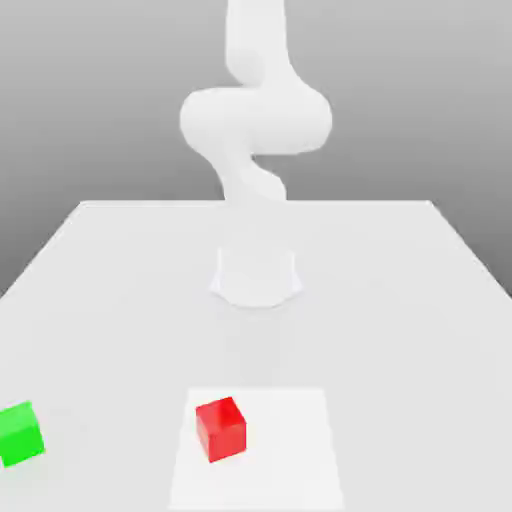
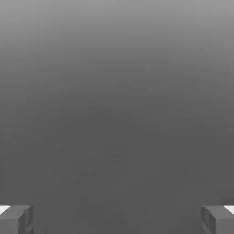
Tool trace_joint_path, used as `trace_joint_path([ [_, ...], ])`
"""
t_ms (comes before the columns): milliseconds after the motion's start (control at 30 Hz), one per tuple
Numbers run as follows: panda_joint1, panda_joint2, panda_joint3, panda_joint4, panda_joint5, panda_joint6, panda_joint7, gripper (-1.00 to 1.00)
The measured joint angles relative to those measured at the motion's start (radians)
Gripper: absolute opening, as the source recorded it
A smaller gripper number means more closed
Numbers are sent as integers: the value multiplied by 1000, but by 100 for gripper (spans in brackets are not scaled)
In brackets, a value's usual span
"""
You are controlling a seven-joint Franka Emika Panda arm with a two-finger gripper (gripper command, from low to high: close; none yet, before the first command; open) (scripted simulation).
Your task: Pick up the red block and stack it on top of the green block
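Gripper [image 2: 117,220] jaws wide apart; red block [image 1: 222,430] on white patch [image 1: 290,450]; green block [image 1: 20,434] well apart.

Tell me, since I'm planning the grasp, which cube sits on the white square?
The red block; the green block lies off that square.

Exterior view: pale grey, smooth surface [image 1: 400,350], far edge straight, sides widening toward the viewer. Robot base [image 1: 256,280] mounted near the far edge, midway across. White square patch [image 1: 290,450] nearer the viewer. Red block [image 1: 221,430] on the patch, toward its left side in the exterior view. Green block [image 1: 20,435] off the patch, at the exterior view's left, cut by the frame.
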Motion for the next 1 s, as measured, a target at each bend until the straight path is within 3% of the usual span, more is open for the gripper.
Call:
trace_joint_path([
  [367,41,405,-97,-193,-25,221,-242,0],
  [667,41,733,-137,-349,26,398,-487,0],
  [867,3,952,-81,-337,117,571,-576,0],
  [900,-7,980,-69,-333,127,595,-584,-100],
  [1000,-8,980,-69,-333,126,594,-583,-100],
])
